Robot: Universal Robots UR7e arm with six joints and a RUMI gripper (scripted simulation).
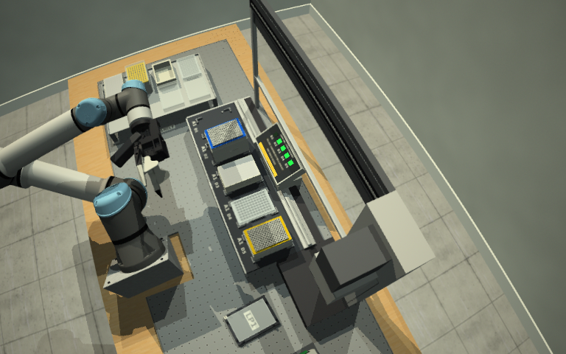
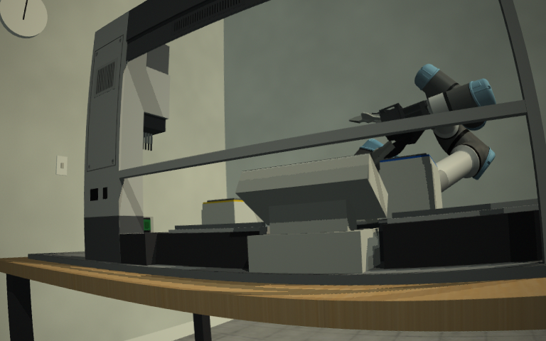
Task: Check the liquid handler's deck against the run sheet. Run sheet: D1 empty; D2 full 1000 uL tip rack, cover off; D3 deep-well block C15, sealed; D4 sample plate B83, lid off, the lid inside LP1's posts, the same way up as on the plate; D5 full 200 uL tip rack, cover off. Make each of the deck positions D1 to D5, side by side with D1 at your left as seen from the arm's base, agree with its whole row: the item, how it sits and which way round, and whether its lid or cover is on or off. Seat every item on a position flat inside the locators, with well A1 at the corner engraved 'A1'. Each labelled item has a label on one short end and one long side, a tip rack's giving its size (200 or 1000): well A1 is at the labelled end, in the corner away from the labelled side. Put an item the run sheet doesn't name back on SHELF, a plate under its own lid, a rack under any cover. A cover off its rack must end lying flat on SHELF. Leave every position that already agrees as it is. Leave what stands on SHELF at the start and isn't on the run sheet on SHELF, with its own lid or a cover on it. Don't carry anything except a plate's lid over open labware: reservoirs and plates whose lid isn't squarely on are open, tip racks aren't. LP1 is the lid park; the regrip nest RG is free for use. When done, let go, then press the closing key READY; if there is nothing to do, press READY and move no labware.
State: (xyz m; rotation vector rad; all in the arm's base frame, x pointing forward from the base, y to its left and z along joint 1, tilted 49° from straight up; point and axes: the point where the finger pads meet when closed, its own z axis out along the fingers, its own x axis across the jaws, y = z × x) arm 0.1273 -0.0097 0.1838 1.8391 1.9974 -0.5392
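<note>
One bent grey arm holds its gripper [image 1: 151, 177] level above the perforated metal plate, jaws apart and empty, beside the black deck [image 1: 200, 164] carrying four rectangular labware items.

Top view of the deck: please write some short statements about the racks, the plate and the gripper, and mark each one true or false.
1. The blue-rimmed tip rack stands at the deck's far end from the yellow-rimmed tip rack. True.
2. The gripper holds a lid. False: it is open and holds nothing.
3. The well plate stands beside the yellow-rimmed rack. True.
4. The gripper is above the LP1 lid park. False: it hangs near the shelf.
</note>
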